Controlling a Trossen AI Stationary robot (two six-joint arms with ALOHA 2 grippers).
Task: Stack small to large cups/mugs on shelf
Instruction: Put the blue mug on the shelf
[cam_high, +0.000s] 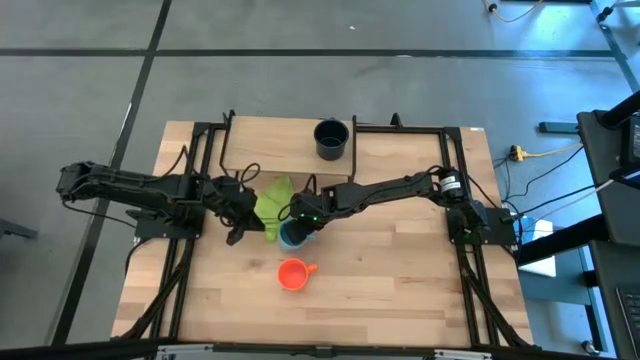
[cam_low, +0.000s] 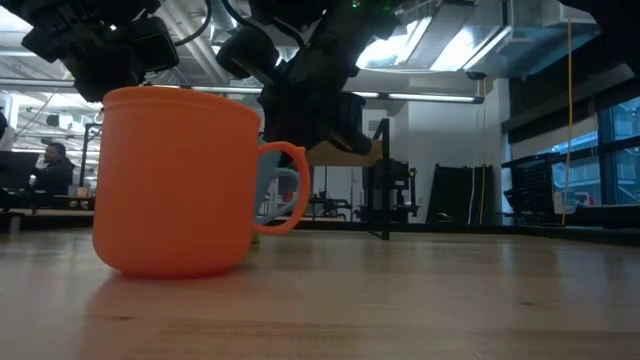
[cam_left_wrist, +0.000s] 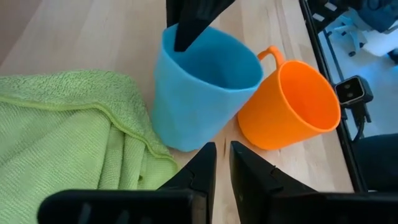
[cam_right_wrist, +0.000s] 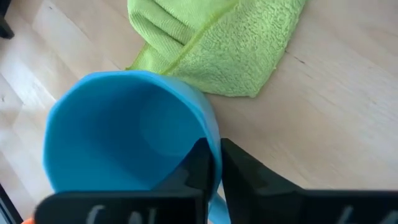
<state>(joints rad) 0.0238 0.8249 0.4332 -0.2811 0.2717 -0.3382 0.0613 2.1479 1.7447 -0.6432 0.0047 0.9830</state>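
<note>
Both arms are showing as dark, near-black jointed links, with thin black cables looping along them and down to their bases at the table's sides. The left gripper (cam_left_wrist: 216, 163) is showing two flat, matte black fingers, tapering toward the tips, below a broad black crossbar. The right gripper (cam_right_wrist: 214, 163) is showing the same black wedge-shaped fingers. The right arm (cam_high: 400, 188) is showing a small green light near its wrist and a pale band at one joint.

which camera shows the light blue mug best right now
The left wrist view: the light blue mug shows whole, tilted, its rim pinched by the right pincer. The right wrist view shows its inside, the high view a sliver, the low view a glimpse.
</note>
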